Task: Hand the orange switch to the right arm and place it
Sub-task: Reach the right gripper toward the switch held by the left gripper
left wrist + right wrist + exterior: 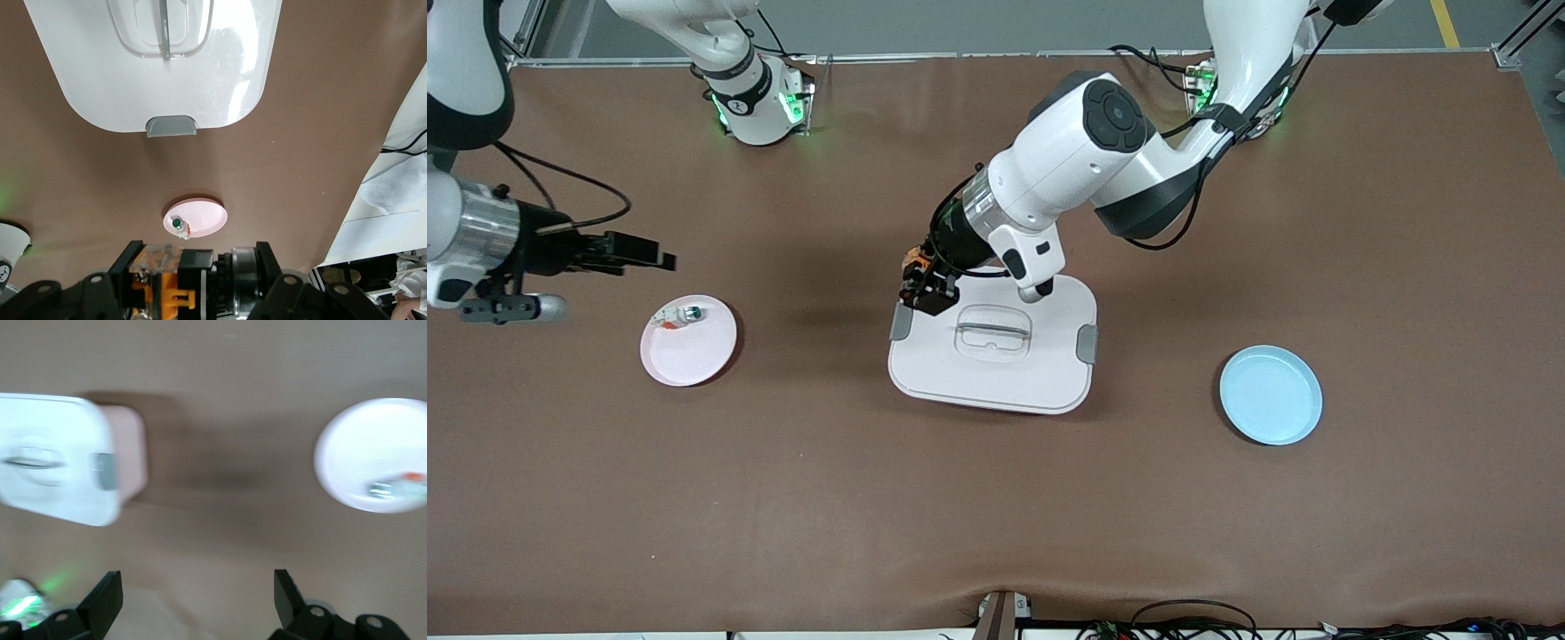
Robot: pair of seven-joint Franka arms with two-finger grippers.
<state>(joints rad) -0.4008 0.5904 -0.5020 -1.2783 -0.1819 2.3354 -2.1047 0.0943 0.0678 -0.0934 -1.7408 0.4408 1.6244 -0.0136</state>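
1. At the right arm's end of the table, the right gripper [660, 256] hangs wide and empty near the glossy pink plate [703, 356].
2. Mid-table, over the smooth white lidded box [996, 373], the left gripper [923, 289] clamps the stubby banded switch [915, 262]; I'd present its free end level.
3. The blue plate [1271, 394] lies toward the left arm's end.
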